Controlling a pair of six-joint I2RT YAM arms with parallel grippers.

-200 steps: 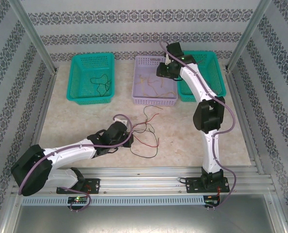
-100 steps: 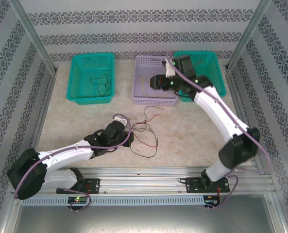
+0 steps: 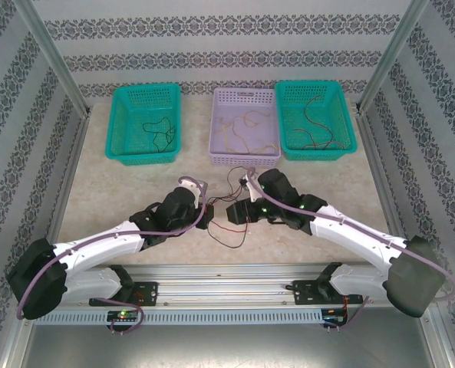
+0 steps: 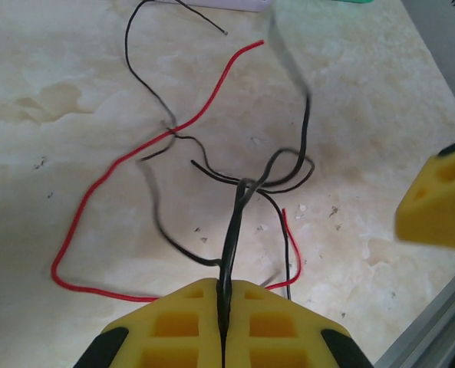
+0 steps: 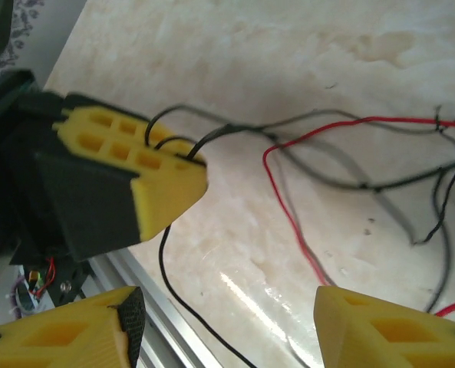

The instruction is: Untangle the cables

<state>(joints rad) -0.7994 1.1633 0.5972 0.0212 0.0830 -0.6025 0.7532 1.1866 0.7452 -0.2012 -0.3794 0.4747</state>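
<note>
Partly blurred black cables (image 4: 232, 238), pinched in left hand (image 4: 223, 295), right hand (image 5: 227, 318) agape

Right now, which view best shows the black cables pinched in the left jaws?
Left wrist: the black cables run up from between the shut left jaws, close and sharp. The right wrist view shows them looping out sideways; the top view, a faint tangle.

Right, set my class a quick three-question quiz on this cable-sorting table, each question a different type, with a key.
1. True or false: the left gripper is shut on black cables.
2. The cables in the purple basket are: A red, B tan, C black.
3. Fill in: the right gripper has its jaws ____.
Key: 1 true; 2 B; 3 open.
</note>
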